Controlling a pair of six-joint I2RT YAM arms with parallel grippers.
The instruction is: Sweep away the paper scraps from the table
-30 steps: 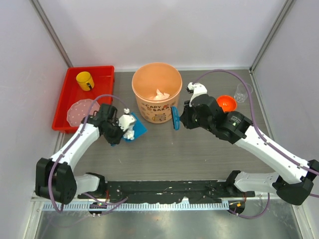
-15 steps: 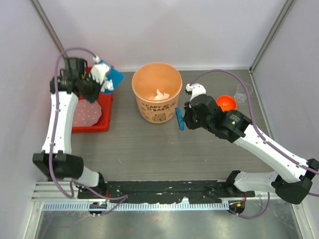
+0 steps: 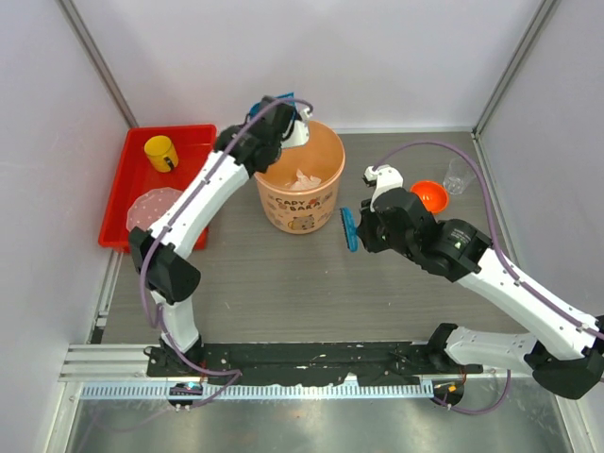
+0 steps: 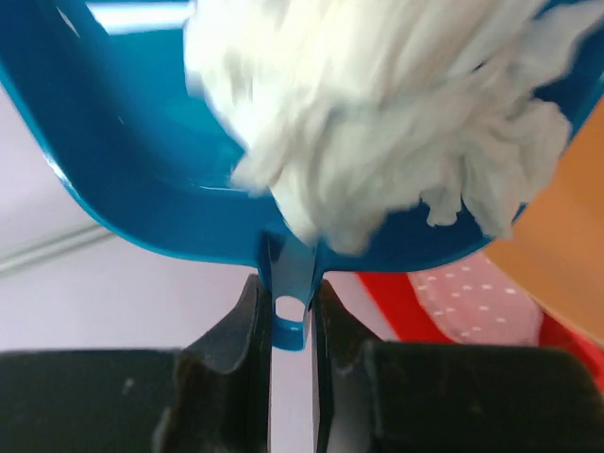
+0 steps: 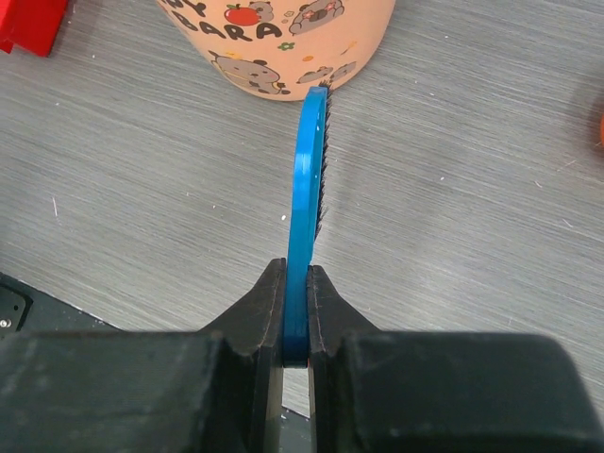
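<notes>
Holding paper scraps (image 3: 304, 178), orange bucket (image 3: 293, 209) (red tray (image 3: 132, 179) nearby)

The paper scraps (image 4: 377, 123) are white; the dustpan (image 4: 142, 179) is bright blue. The brush (image 5: 304, 189) is the same blue, with dark bristles. The left tool (image 4: 288, 293) and right tool (image 5: 295, 283) are both black. The bucket (image 3: 293, 208) is pale orange, printed with brown cartoon capybaras, red apples and lettering. The tabletop (image 3: 283, 293) is grey-brown wood grain. The tray (image 3: 127, 175) is red, the mug (image 3: 160, 152) yellow, the plate (image 3: 151, 209) pink with white speckles, and the small bowl (image 3: 429, 195) vivid orange.
</notes>
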